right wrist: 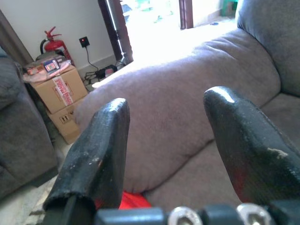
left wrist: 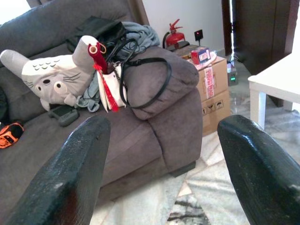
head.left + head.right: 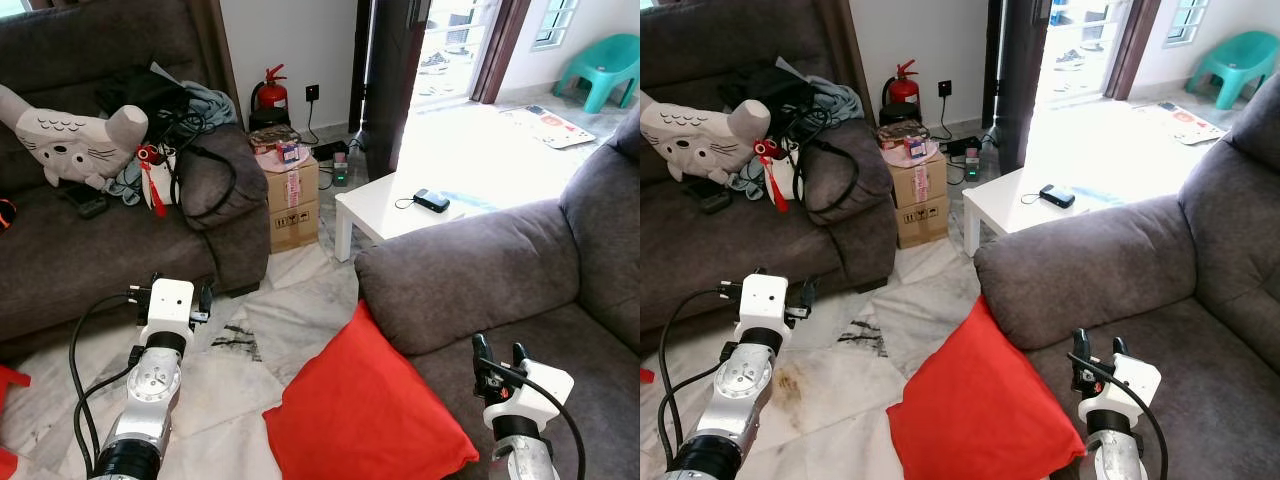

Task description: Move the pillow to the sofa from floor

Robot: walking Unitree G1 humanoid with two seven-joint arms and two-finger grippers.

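Two claws are raised with fingers spread and nothing between them. The left claw (image 3: 177,287) hovers above the floor (image 3: 280,300), facing the cluttered far sofa (image 3: 90,250), whose plush toy (image 2: 51,77) the left wrist view shows closer. The red pillow (image 3: 365,410) leans against the near sofa (image 3: 480,275), likely within reach of the right claw (image 3: 498,352) over the seat.

A marble floor (image 3: 290,300) lies between two grey sofas. A white bench (image 3: 400,215) stands near the bright open doorway (image 3: 445,50); cardboard boxes (image 3: 292,205) beside the white wall (image 3: 290,40).
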